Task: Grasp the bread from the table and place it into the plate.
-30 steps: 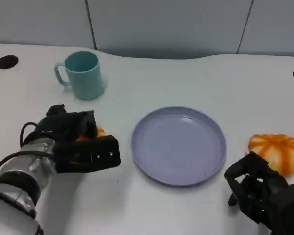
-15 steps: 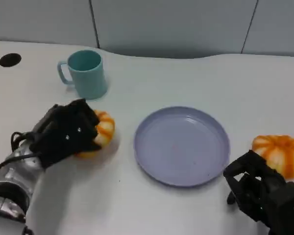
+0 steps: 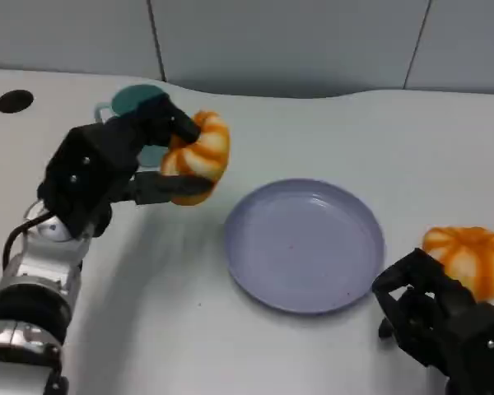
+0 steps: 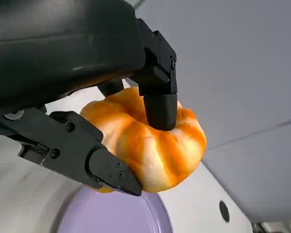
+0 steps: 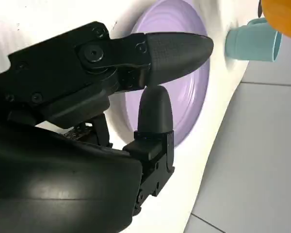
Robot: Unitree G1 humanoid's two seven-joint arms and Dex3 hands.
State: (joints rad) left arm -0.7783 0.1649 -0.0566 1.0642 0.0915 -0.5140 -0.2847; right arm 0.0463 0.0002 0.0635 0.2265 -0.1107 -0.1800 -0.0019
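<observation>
- The white table (image 3: 329, 140) has lots of bare room around the purple plate (image 3: 303, 244), which sits in the middle of the head picture.
- The table's far edge runs along the top, with a grey wall (image 3: 280, 41) behind it.
- The left hand (image 3: 107, 169) holds the bread (image 3: 198, 156) up in the air, at the upper left of the picture. The bread is to the left of the plate and above its rim.
- In the left wrist picture the black fingers (image 4: 157, 104) squeeze the bread from both sides.
- A blue cup (image 3: 136, 103) stands behind the left hand, partly hidden.
- A second orange bread (image 3: 469, 257) lies at the right edge, just beside the right hand (image 3: 436, 317).
- The right hand holds nothing, with its fingers closed.
- Half a second ago the bread was low on the table under the left hand. Now it is lifted and closer to the plate.
</observation>
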